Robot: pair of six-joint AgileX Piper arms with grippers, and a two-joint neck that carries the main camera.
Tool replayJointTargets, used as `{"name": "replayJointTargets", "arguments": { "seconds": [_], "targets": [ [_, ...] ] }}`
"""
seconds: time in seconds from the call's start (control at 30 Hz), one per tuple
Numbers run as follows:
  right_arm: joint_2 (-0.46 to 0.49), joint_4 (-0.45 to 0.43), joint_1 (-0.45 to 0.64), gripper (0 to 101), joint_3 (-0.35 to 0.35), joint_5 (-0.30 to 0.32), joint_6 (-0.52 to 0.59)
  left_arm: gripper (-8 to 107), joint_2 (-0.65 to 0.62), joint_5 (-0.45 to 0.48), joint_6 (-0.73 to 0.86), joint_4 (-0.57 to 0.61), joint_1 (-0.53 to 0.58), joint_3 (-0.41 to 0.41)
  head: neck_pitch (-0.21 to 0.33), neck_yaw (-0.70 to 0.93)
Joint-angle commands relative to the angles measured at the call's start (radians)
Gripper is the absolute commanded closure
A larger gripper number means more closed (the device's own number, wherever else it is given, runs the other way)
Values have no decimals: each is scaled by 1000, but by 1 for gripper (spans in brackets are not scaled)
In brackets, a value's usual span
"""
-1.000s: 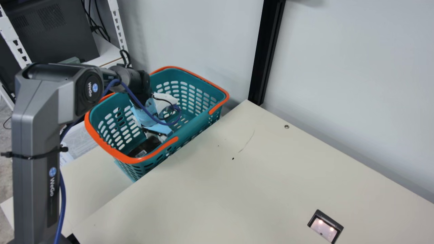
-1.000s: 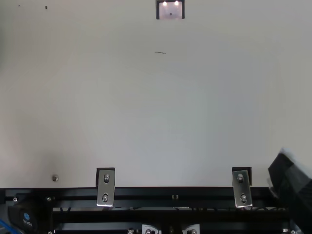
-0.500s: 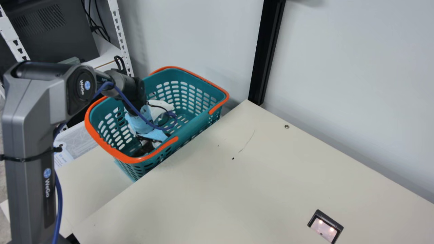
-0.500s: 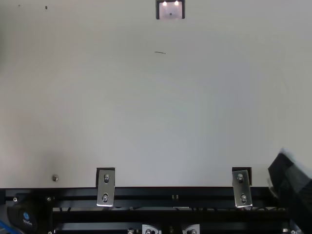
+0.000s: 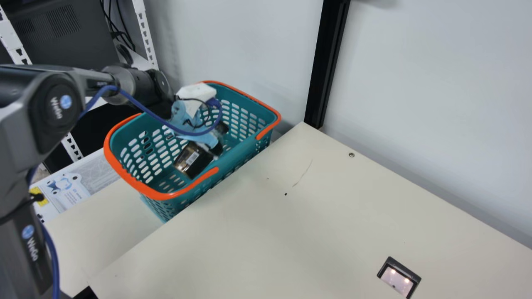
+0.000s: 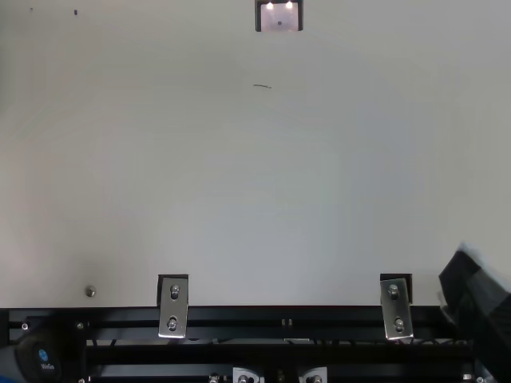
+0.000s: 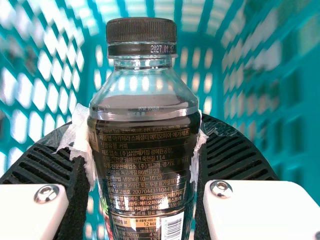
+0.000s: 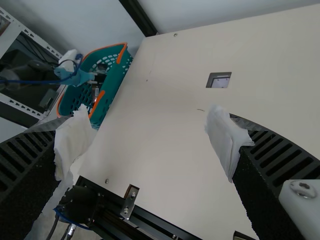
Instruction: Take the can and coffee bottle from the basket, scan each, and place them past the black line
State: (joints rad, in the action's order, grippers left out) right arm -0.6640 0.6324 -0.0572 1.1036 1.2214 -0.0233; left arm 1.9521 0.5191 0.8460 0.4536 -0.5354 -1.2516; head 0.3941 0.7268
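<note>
The coffee bottle (image 7: 145,167) is held inside the basket (image 5: 139,187), between the closed-in, tissue-padded fingers of the left gripper (image 7: 145,142). Its long axis is set crosswise to the reach of those fingers: the cap (image 7: 141,31) sticks out to one side of the grip, the base to the other. In the main view it is seen aslant, base end nearer the table (image 5: 316,220). The barcode (image 7: 172,227), close to the base, is turned towards the wrist camera, so a turn of the bottle will probably be needed before it is faced to the scanner (image 5: 397,280) in the tabletop. A lift clear of the rim seems called for first, as either end could be caught on it. The right gripper (image 8: 150,142) is held wide open, well apart from the basket.
</note>
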Motion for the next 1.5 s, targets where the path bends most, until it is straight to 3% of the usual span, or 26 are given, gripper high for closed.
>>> {"name": "replayJointTargets", "arguments": {
  "seconds": [0.0,0.4,0.67,0.97,1.07,1.1,1.47],
  "targets": [
    [0,0,0,0,0,0,0,89,-147,-44,82,152,16,24,24,16],
    [0,0,0,0,0,0,0,89,-451,-98,188,552,85,61,24,16],
    [0,0,0,0,0,0,0,89,-559,-62,91,766,190,114,24,16],
    [0,0,0,0,0,0,0,89,-607,-18,-64,976,388,155,24,16],
    [0,0,0,0,0,0,0,89,-612,4,-75,996,455,161,24,16],
    [0,0,0,0,0,0,0,89,-611,-6,-75,984,407,160,24,16],
    [0,0,0,0,0,0,0,89,-613,4,-101,979,454,151,24,16]
  ]
}}
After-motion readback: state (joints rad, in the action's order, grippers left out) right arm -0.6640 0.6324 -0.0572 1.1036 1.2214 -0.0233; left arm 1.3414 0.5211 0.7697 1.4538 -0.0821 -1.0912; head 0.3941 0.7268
